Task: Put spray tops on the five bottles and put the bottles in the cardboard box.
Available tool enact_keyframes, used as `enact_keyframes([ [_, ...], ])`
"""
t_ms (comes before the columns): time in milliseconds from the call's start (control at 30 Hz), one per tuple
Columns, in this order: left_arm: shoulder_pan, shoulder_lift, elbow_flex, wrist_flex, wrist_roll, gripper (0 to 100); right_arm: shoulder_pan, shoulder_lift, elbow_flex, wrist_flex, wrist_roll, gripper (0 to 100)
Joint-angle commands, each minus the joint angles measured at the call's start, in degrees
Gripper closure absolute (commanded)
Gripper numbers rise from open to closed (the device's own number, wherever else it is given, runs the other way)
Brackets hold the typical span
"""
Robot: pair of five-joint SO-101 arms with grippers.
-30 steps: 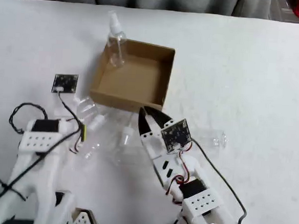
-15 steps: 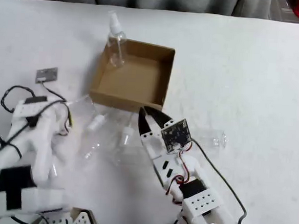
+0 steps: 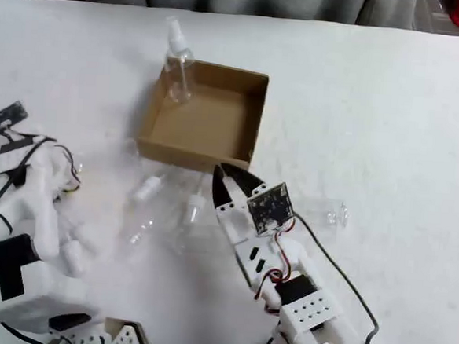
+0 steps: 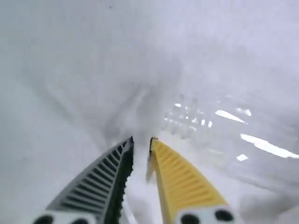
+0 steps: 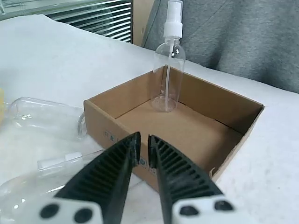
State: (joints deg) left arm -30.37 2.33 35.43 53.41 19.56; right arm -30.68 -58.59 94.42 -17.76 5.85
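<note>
Left claw [image 4: 141, 139]: almost shut, empty; open it wide before you grip the lying bottle [image 4: 219, 135] beside it.
Right claw [image 5: 144, 136]: almost shut, empty, facing the box [image 5: 117, 126].

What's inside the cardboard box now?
One bottle with its spray top stands upright in a far corner of the cardboard box; the remaining floor is bare. Its near wall hides a floor strip in the right wrist view.
</note>
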Motion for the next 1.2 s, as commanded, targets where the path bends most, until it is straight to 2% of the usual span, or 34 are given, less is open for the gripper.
enact_keyframes([
  [0, -1.80, -0.75, -3.43, -0.79, 1.14, 92, -0.75, -0.40, -1.05, 0.57, 0.62, 98.3],
  [133, -1.80, -0.75, -3.43, -0.62, 1.14, 92, -0.75, -0.75, -1.05, 1.36, 0.70, 98.3],
  [367, -1.80, -0.84, -6.42, 5.63, 1.14, 92, -3.21, -0.84, -8.00, 11.47, 0.70, 98.3],
  [500, -1.63, -0.75, -6.59, 5.98, 1.14, 93, -4.44, -0.84, -13.71, 14.64, 0.53, 98.3],
  [867, -0.48, -0.75, -6.51, 5.89, 1.14, 93, -14.90, 0.04, -35.16, 31.69, 0.18, 98.3],
  [1000, -0.48, -0.75, -6.42, 5.89, 1.14, 93, -17.71, 5.41, -40.00, 33.54, 0.26, 98.3],
  [1167, -0.48, -0.57, -6.59, 5.80, 1.05, 93, -17.98, 19.91, -47.74, 33.63, 0.26, 98.3],
])
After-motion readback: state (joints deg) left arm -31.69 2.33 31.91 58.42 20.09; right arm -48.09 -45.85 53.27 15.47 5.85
